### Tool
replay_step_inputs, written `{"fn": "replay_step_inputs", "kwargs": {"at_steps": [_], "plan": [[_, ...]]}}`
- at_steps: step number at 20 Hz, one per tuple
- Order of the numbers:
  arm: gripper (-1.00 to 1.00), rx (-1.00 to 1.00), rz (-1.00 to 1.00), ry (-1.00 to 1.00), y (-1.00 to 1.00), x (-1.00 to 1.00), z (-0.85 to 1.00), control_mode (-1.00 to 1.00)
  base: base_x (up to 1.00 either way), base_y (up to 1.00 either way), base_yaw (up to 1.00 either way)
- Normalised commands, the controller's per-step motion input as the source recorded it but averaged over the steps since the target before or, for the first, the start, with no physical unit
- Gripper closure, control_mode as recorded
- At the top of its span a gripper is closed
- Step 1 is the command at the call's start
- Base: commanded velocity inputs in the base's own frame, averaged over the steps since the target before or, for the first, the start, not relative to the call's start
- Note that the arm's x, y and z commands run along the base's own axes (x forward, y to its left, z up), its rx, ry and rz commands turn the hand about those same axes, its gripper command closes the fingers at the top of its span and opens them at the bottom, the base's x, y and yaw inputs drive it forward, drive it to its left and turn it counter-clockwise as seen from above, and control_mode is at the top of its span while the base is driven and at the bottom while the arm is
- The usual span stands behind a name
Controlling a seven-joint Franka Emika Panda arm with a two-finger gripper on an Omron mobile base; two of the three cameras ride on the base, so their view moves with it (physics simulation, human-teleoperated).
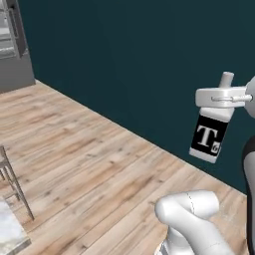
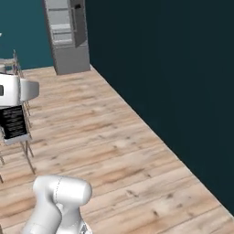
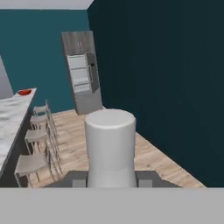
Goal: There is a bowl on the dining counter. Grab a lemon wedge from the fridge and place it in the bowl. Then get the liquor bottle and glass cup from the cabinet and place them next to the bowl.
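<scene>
The gripper point(image 1: 221, 97) is clamped around the neck of the liquor bottle point(image 1: 208, 135), which hangs slightly tilted in the air above the wooden floor point(image 1: 99, 169) beside the dark teal wall point(image 1: 149, 60). In the hand view the red bowl point(image 3: 24, 92) sits far off on the dining counter point(image 3: 11, 118), pale stools point(image 3: 37, 144) alongside

A home kitchen: marble dining counter point(image 3: 11, 118) with pale stools point(image 3: 37, 135), open fridge point(image 3: 83, 72), wood-plank floor point(image 1: 99, 169).
</scene>
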Motion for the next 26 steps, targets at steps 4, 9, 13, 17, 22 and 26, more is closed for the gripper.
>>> {"fn": "replay_step_inputs", "kwargs": {"at_steps": [4, 9, 13, 17, 22, 26], "plan": [[1.00, 0.00, 0.00, 0.00, 0.00, 0.00, 0.00, 1.00, 1.00, 0.00, 0.54], [1.00, 0.00, 0.00, 0.00, 0.00, 0.00, 0.00, 1.00, 1.00, 0.00, 0.56], [1.00, 0.00, 0.00, 0.00, 0.00, 0.00, 0.00, 1.00, 1.00, -0.19, 0.55], [1.00, 0.00, 0.00, 0.00, 0.00, 0.00, 0.00, 1.00, 1.00, -0.44, 0.49], [1.00, 0.00, 0.00, 0.00, 0.00, 0.00, 0.00, 1.00, 1.00, -0.74, 0.44], [1.00, 0.00, 0.00, 0.00, 0.00, 0.00, 0.00, 1.00, 1.00, -0.81, 0.44]]}}
